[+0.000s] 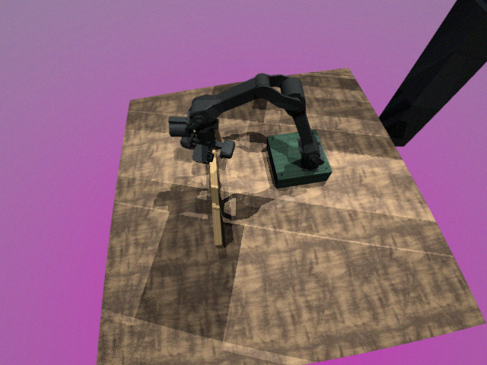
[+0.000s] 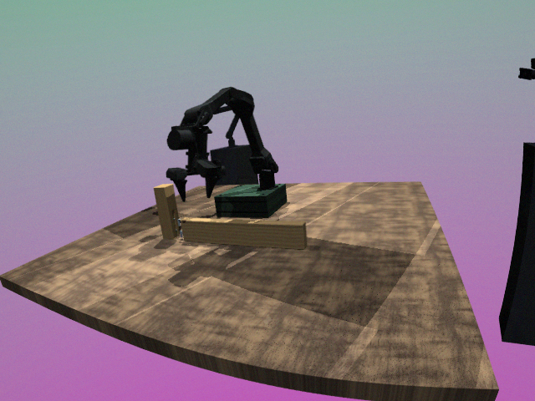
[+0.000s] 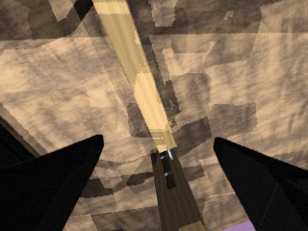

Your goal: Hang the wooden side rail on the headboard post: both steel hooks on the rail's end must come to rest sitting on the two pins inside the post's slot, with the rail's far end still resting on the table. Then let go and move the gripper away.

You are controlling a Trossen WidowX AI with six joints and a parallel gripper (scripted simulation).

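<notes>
The wooden side rail [image 1: 217,227] [image 2: 246,233] [image 3: 126,48] stands on its long edge, low along the table, with its end close to the headboard post. The upright wooden post [image 2: 165,215] [image 3: 180,209] shows a dark slot [image 3: 169,181] in the wrist view. Bright steel [image 2: 180,227] [image 3: 170,154] shows in the narrow gap between rail end and post; whether the hooks sit on the pins cannot be told. My gripper [image 1: 214,153] [image 2: 196,199] [image 3: 159,141] is open and empty, pointing down above the rail's hook end, its fingers on either side of the rail line in the wrist view.
The arm's green base block [image 1: 293,160] [image 2: 246,202] stands on the table [image 1: 334,283] [image 2: 276,341] beside the rail. A large dark pillar [image 1: 431,74] [image 2: 518,246] rises beyond the table edge. Arm shadows fall around the rail and post.
</notes>
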